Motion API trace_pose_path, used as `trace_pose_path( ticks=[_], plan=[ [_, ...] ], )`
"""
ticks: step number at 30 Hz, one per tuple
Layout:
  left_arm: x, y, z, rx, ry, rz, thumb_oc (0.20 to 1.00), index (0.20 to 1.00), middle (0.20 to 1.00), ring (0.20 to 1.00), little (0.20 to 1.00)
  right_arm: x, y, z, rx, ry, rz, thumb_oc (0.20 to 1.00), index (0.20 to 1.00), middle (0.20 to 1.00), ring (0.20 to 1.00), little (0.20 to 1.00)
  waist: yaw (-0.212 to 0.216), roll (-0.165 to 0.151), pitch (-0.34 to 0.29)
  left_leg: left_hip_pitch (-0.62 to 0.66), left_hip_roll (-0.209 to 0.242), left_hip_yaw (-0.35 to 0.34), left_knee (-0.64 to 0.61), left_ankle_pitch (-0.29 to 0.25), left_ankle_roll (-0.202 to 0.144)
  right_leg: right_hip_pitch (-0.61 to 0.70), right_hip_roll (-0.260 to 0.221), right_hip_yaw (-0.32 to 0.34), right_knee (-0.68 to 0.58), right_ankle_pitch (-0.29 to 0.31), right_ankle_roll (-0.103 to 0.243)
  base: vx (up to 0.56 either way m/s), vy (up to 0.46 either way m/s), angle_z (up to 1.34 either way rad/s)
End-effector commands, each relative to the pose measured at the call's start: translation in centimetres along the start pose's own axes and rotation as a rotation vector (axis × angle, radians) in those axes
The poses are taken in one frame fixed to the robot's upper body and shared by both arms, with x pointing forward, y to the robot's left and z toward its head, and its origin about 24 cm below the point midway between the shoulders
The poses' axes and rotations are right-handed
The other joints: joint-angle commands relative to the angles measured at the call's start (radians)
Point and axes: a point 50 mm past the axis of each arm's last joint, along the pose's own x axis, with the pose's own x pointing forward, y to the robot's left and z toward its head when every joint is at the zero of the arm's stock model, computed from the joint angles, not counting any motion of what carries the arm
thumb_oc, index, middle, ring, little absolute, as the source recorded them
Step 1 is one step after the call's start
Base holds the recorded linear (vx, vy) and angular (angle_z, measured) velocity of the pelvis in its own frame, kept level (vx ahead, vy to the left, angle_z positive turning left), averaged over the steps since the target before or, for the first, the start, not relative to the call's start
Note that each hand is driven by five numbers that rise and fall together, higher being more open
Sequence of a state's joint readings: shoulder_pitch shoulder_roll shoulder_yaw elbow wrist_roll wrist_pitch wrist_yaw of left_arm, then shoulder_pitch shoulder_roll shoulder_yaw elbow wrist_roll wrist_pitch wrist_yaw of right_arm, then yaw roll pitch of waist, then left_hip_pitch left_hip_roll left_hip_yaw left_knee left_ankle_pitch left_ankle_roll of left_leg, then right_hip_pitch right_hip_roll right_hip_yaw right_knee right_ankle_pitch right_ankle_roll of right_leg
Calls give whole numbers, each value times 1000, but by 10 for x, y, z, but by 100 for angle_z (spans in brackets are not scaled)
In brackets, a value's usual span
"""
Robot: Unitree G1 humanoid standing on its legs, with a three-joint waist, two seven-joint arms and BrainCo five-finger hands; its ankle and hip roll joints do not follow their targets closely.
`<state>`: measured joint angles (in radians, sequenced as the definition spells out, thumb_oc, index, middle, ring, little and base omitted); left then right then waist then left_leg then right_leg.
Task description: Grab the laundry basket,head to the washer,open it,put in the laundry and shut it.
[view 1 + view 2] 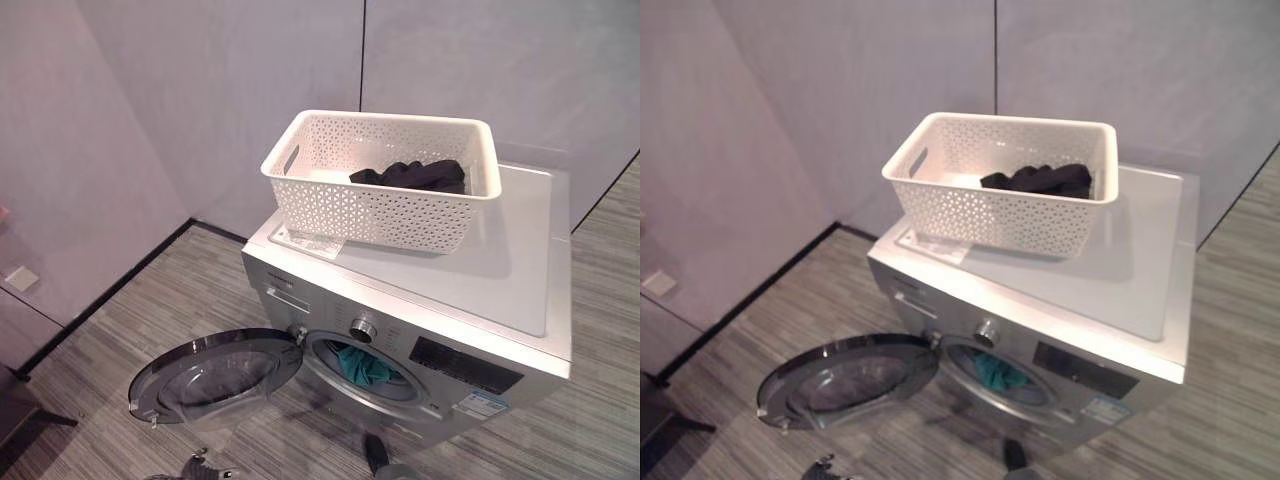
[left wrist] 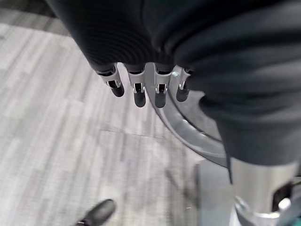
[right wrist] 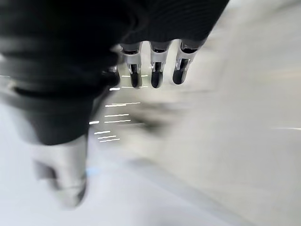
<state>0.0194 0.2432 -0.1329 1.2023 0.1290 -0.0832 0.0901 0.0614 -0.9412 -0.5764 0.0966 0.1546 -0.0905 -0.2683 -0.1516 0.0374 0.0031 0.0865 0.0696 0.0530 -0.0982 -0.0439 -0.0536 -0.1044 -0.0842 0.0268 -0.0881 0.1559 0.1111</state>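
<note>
A white perforated laundry basket (image 1: 370, 215) stands on top of the silver front-loading washer (image 1: 480, 285), with dark clothes (image 1: 415, 175) lying in its right end. The washer's round door (image 1: 215, 378) hangs open to the left, low over the floor. A teal cloth (image 1: 362, 367) lies inside the drum opening. My left hand (image 2: 136, 92) hangs with relaxed fingers and holds nothing, close to the door's rim (image 2: 188, 129); it also peeks in at the bottom edge of the left eye view, left hand (image 1: 200, 468). My right hand (image 3: 156, 70) shows relaxed, empty fingers over a blurred pale surface.
Grey wall panels (image 1: 200, 100) rise behind and to the left of the washer, with a black strip (image 1: 110, 290) along their foot. Striped grey floor (image 1: 90, 370) spreads left of the open door. A dark object (image 1: 15, 415) sits at the lower left.
</note>
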Motion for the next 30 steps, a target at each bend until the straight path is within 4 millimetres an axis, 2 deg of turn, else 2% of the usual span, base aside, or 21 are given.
trace_pose_path(
  ticks=[1, 2, 4, 5, 6, 7, 8, 9, 12, 13, 15, 18, 20, 21, 29, 30],
  plan=[
    [5, 22, 6, 85, 18, 42, 1000, 1000, 1000, 1000, 1000, 27, -9, 54, -78, -277, -100, 1000, 1000, 1000, 1000, 1000, 56, -49, 13, 39, -1, 4, 30, -104, 27, 43, -43, -26, 102, -144, 50, -10, -21, 3],
    [5, 20, 7, 111, 13, 27, 1000, 1000, 1000, 1000, 1000, 35, -1, 79, -63, -372, -70, 1000, 1000, 1000, 1000, 1000, 76, -59, 12, 38, -2, -1, 33, -97, 25, 48, -44, -30, 101, -141, 47, 11, -19, 4],
    [4, 17, 7, 127, 8, 5, 1000, 1000, 1000, 1000, 1000, 46, 11, 113, -72, -485, -18, 1000, 1000, 1000, 1000, 1000, 93, -69, 1, 40, 1, -7, 32, -99, 24, 60, -45, -42, 94, -147, 47, 16, -16, 8],
    [4, 17, 2, 139, 24, -4, 1000, 1000, 1000, 1000, 1000, 55, 24, 141, -70, -569, 53, 1000, 1000, 1000, 1000, 1000, 111, -83, -4, 41, 3, -12, 32, -97, 22, 68, -46, -49, 88, -147, 44, -7, -20, 18],
    [3, 18, -1, 149, 37, -6, 1000, 1000, 1000, 1000, 1000, 58, 29, 152, -70, -600, 82, 1000, 1000, 1000, 1000, 1000, 123, -92, -7, 40, 5, -14, 31, -94, 21, 73, -46, -54, 86, -148, 42, -6, -17, 18],
    [3, 17, -1, 141, 37, -7, 1000, 1000, 1000, 1000, 1000, 59, 31, 155, -67, -606, 86, 1000, 1000, 1000, 1000, 1000, 116, -89, -6, 41, 4, -14, 31, -94, 21, 74, -46, -54, 86, -147, 42, -9, -16, 24],
    [2, 20, -8, 136, 65, -8, 1000, 1000, 1000, 1000, 1000, 69, 47, 181, -77, -658, 167, 1000, 1000, 1000, 1000, 1000, 130, -101, -8, 40, 6, -21, 31, -91, 18, 81, -47, -61, 83, -148, 37, -9, -15, 32],
    [1, 22, -12, 135, 80, -6, 1000, 1000, 1000, 1000, 1000, 74, 55, 191, -97, -666, 214, 1000, 1000, 1000, 1000, 1000, 135, -108, -9, 39, 7, -23, 34, -90, 17, 83, -47, -65, 84, -148, 35, -16, -15, 29],
    [-2, 27, -26, 107, 135, -9, 1000, 1000, 1000, 1000, 1000, 94, 82, 205, -208, -605, 386, 1000, 1000, 1000, 1000, 1000, 152, -134, -11, 37, 11, -36, 38, -84, 12, 93, -48, -78, 84, -150, 29, -10, -4, 7],
    [-2, 24, -25, 98, 133, -14, 1000, 1000, 1000, 1000, 1000, 95, 83, 209, -211, -615, 389, 1000, 1000, 1000, 1000, 1000, 146, -126, -10, 37, 11, -37, 38, -84, 12, 94, -48, -78, 84, -150, 29, -2, 0, 19],
    [-3, 27, -33, 75, 169, -16, 1000, 1000, 1000, 1000, 1000, 112, 101, 196, -309, -481, 505, 1000, 1000, 1000, 1000, 1000, 160, -143, -14, 34, 13, -46, 38, -78, 8, 99, -48, -88, 83, -151, 26, 6, 4, 13],
    [-4, 28, -37, 48, 190, -13, 1000, 1000, 1000, 1000, 1000, 115, 113, 187, -367, -416, 580, 1000, 1000, 1000, 1000, 1000, 163, -150, -14, 31, 17, -54, 37, -72, 4, 101, -47, -95, 83, -153, 24, 9, 1, 2],
    [-6, 28, -42, 26, 216, -25, 1000, 1000, 1000, 1000, 1000, 115, 122, 167, -458, -326, 691, 1000, 1000, 1000, 1000, 1000, 165, -161, -15, 24, 22, -68, 33, -63, -3, 102, -46, -108, 83, -159, 22, 31, -9, 20],
    [-6, 28, -43, 14, 225, -32, 1000, 1000, 1000, 1000, 1000, 113, 126, 150, -513, -276, 749, 1000, 1000, 1000, 1000, 1000, 166, -168, -13, 20, 26, -78, 30, -56, -8, 103, -46, -119, 84, -162, 20, 33, -17, 28],
    [-6, 27, -42, -22, 235, -30, 1000, 1000, 1000, 1000, 1000, 106, 126, 120, -577, -197, 820, 1000, 1000, 1000, 1000, 1000, 167, -181, -5, 13, 35, -88, 17, -43, -19, 100, -42, -133, 81, -172, 16, 27, -22, 9],
    [-5, 35, -42, -78, 237, 8, 1000, 1000, 1000, 1000, 1000, 100, 126, 115, -573, -195, 858, 1000, 1000, 1000, 1000, 1000, 166, -183, 0, 8, 40, -87, 17, -40, -22, 98, -39, -134, 81, -176, 14, 0, 0, 0]
  ],
)
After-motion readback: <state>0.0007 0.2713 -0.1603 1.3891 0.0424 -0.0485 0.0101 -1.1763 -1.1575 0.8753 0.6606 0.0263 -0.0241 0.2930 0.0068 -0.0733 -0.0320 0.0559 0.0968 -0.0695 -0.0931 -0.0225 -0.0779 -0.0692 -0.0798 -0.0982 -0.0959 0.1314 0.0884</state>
